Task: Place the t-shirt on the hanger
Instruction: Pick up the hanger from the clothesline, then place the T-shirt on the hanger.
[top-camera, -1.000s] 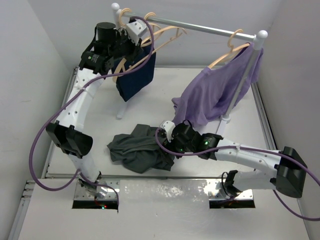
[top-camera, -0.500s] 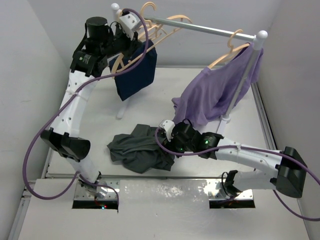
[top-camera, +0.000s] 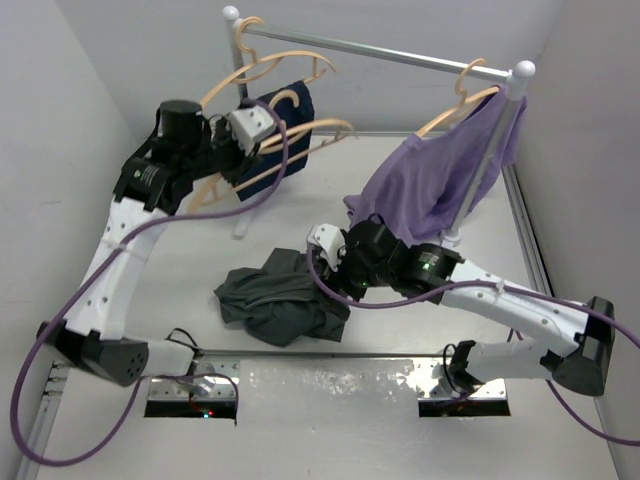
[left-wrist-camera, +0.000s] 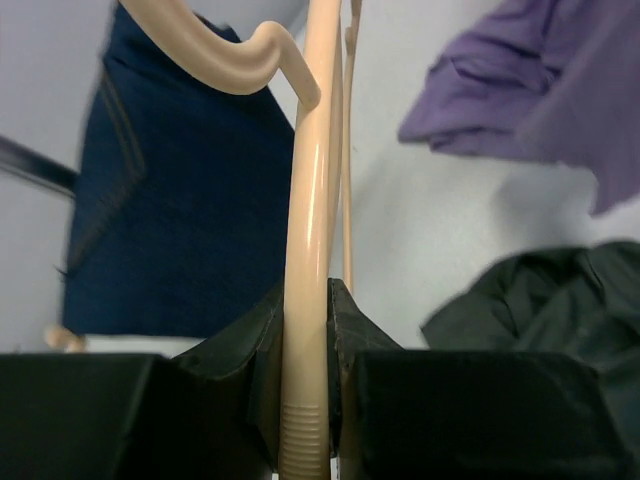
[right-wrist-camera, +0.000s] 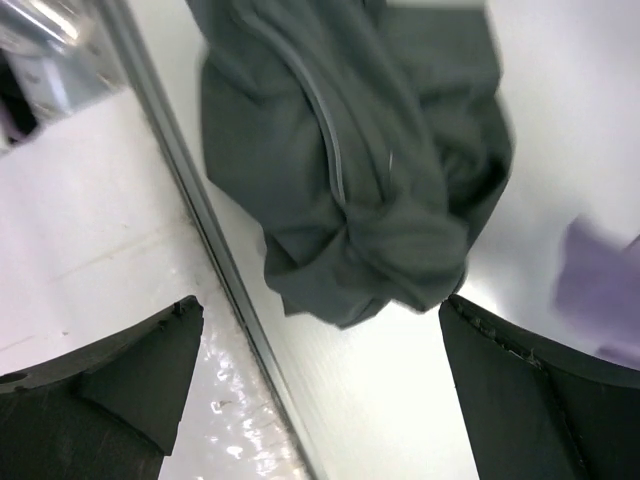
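Your t-shirt (top-camera: 272, 298): charcoal, crumpled heap on table, 6 o'clock. Your hanger (left-wrist-camera: 305, 300): pale tan, tilted, aloft at 10 o'clock.

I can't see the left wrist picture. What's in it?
The left gripper is clamped on a pale tan hanger that runs straight up the picture. Behind it are a navy garment on the left, a lilac shirt top right and the grey t-shirt crumpled lower right.
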